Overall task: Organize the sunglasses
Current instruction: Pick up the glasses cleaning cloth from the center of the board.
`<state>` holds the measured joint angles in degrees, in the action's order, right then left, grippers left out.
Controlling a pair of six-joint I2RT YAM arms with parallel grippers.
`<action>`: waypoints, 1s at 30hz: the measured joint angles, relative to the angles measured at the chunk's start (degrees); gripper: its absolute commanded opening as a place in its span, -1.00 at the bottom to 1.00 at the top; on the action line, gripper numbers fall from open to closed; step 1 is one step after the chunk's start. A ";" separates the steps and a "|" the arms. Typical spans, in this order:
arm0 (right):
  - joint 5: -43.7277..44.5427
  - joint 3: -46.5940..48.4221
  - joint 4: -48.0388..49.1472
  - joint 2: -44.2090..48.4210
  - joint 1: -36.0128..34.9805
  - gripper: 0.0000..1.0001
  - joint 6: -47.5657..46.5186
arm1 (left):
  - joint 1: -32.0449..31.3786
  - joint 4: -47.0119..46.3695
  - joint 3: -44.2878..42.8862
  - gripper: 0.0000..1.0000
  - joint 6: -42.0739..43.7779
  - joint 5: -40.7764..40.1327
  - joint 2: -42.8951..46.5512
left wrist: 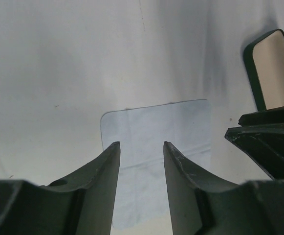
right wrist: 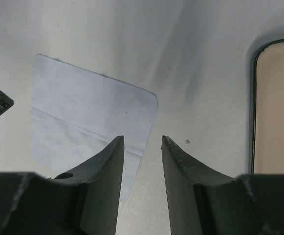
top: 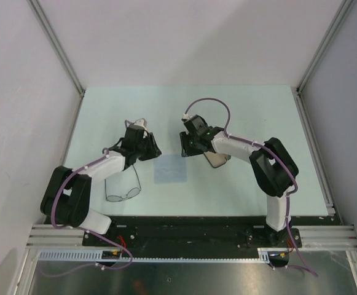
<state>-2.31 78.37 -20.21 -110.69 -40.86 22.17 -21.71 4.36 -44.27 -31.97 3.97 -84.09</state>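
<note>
The sunglasses (top: 124,191), thin dark wire frames with clear-looking lenses, lie on the table beside my left forearm and show in the top view and partly at the left edge of the right wrist view. My left gripper (top: 155,152) hovers just left of a pale blue cloth (top: 169,169). Its jaws (left wrist: 142,144) stand partly apart over the cloth (left wrist: 156,142), with nothing between them. My right gripper (top: 184,149) hangs at the cloth's upper right. Its jaws (right wrist: 142,138) are also partly apart and hold nothing, over the cloth's edge (right wrist: 83,112) and the bare table.
An open black case with a beige lining (top: 215,160) lies partly under my right forearm, and it also appears as the case (left wrist: 273,68) and the case (right wrist: 276,107) in the wrist views. The opposite gripper (left wrist: 269,142) shows at the right of the left wrist view. Grey walls enclose the table (top: 258,117).
</note>
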 measured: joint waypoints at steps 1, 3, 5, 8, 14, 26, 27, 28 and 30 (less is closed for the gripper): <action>0.00 0.00 0.35 -0.28 0.00 -0.21 0.13 | -0.04 0.02 0.00 -0.09 0.11 -0.61 0.00; 0.00 0.00 1.29 -1.29 0.02 -0.25 0.37 | -0.13 0.07 -0.04 -0.10 0.46 -1.16 -0.13; 0.00 0.00 2.03 -2.32 0.00 -0.28 0.52 | -0.22 0.04 -0.31 -0.11 0.57 -1.55 -0.74; 0.11 0.00 2.60 -3.93 0.00 -0.30 0.83 | -0.46 0.15 -0.42 -0.11 0.55 -2.34 -2.14; 0.57 0.00 3.72 -5.03 0.00 -0.32 1.46 | -1.03 0.57 -0.44 -0.09 0.68 -4.50 -3.41; 0.98 1.31 5.77 -6.69 -0.24 -0.42 1.79 | -2.08 0.98 -0.87 -0.04 1.01 -6.82 -6.80; 0.98 1.51 5.86 -6.84 -0.28 -0.42 1.79 | -2.08 0.96 -0.87 -0.01 1.03 -6.88 -6.84; 0.98 1.64 5.92 -6.95 -0.35 -0.42 1.79 | -2.08 0.94 -0.87 0.00 1.03 -6.95 -6.88; 1.03 1.68 5.97 -7.02 -0.44 -0.43 1.79 | -2.08 0.96 -0.87 0.04 1.03 -7.17 -6.97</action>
<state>-1.28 80.05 -14.24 -117.71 -41.30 23.97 -23.79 5.32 -45.15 -30.94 -3.20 -91.07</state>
